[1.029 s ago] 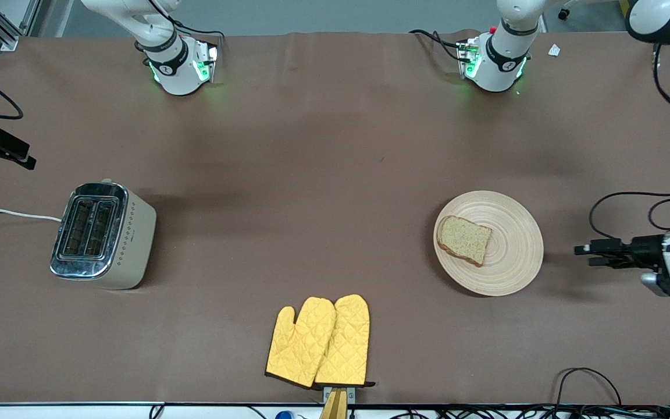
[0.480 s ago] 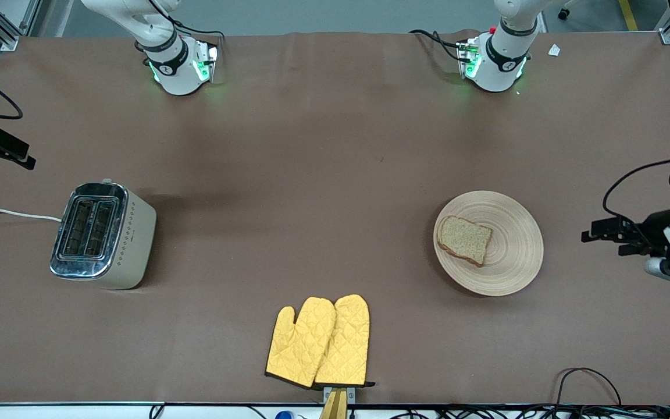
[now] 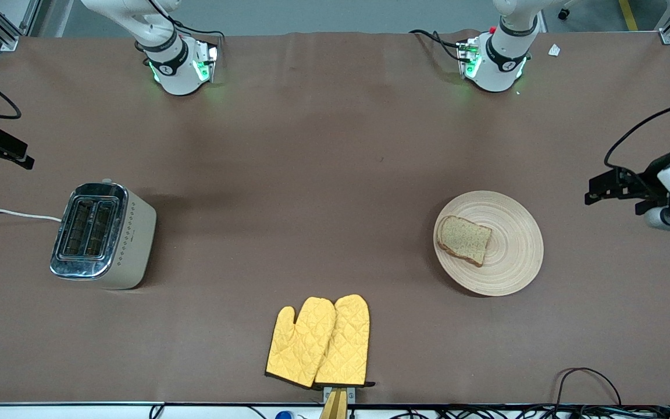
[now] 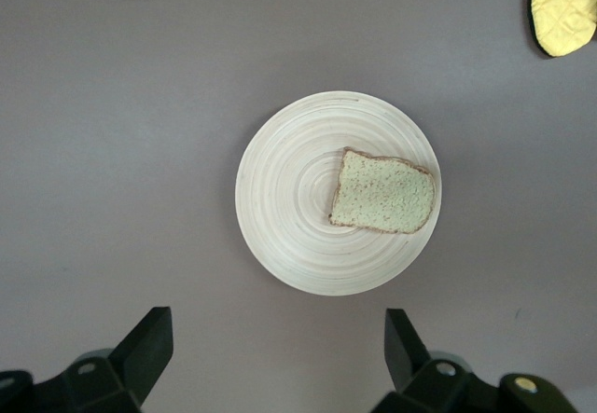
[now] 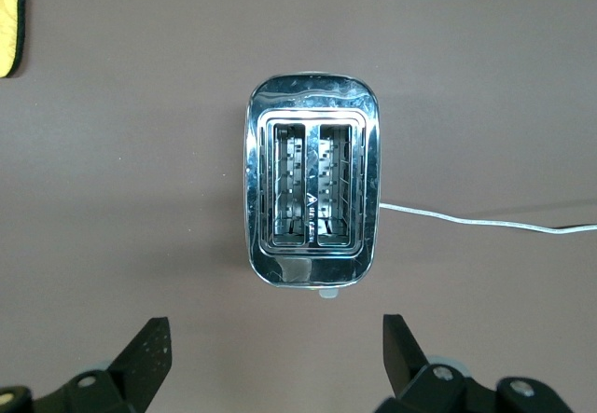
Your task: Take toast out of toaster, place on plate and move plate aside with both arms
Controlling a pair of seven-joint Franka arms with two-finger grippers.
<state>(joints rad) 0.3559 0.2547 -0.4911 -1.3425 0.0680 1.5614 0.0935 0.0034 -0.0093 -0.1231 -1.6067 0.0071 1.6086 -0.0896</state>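
Front view: brown table (image 3: 323, 174) (cloth-covered) bears yellow mitts (image 3: 319, 342).

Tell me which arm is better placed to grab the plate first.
Left, I'd say. Its open tool hangs at the table's edge beside the plate, which holds the toast. The right tool, also open, waits near the empty toaster, at the table's right-arm end.

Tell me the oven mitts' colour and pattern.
Yellow, diamond-quilted oven mitts; clearest in the front view.
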